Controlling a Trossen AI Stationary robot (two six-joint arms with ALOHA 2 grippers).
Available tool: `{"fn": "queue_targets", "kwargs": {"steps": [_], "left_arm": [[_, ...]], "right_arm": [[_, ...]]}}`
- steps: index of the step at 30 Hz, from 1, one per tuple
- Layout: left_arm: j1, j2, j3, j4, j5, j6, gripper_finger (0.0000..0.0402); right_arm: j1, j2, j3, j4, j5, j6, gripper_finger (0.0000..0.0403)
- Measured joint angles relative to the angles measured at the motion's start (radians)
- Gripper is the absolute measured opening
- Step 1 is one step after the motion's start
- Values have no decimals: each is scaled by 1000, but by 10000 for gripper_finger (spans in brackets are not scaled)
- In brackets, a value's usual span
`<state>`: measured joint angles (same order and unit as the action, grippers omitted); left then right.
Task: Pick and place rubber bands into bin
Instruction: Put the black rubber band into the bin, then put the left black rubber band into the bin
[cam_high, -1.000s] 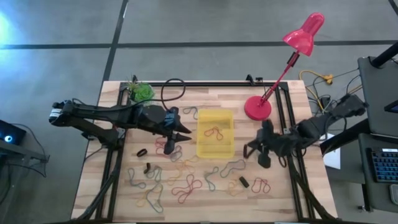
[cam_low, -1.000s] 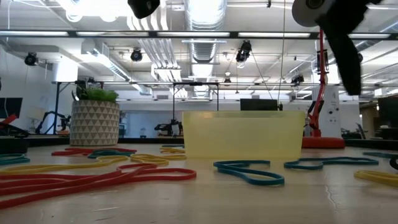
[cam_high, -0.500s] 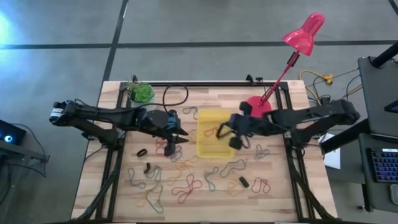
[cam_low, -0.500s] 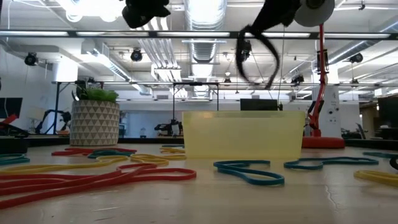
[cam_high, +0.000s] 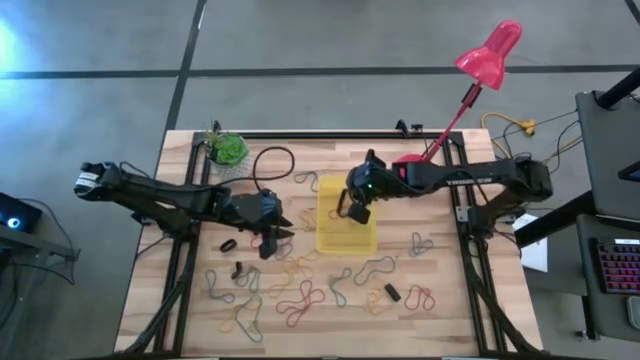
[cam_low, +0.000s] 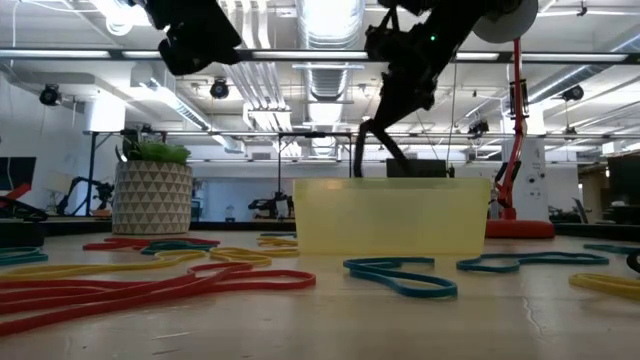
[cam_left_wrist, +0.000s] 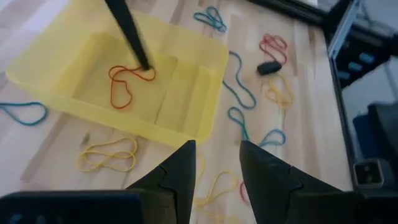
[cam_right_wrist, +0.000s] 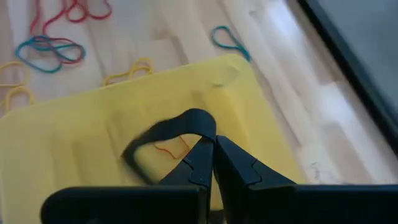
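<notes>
I see the right end effector (cam_high: 352, 208) over the yellow bin (cam_high: 346, 238), fingers pinched on a black rubber band (cam_right_wrist: 163, 138) that hangs as a loop above the bin's floor. A red band (cam_left_wrist: 126, 84) already lies inside the bin. The left end effector (cam_high: 275, 233) sits at about 9 o'clock from the bin, high over the worktop (cam_high: 450, 300), fingers parted with nothing between them. The rest of the loose bands (cam_high: 300, 295) are scattered mostly from 6 to 8 o'clock of the bin, a few at 4 o'clock.
</notes>
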<state>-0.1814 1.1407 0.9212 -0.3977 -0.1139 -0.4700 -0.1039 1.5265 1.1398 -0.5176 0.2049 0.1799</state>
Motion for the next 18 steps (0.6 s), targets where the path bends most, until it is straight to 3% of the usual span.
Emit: {"fn": "queue_targets", "kwargs": {"steps": [7, 18], "left_arm": [[0, -3, -43, 54, 32, -23, 109], [0, 8, -47, 46, 51, 32, 109]], "right_arm": [[-54, 72, -1, 16, -233, -8, 15], [-54, 70, -3, 20, -261, -17, 124]]}}
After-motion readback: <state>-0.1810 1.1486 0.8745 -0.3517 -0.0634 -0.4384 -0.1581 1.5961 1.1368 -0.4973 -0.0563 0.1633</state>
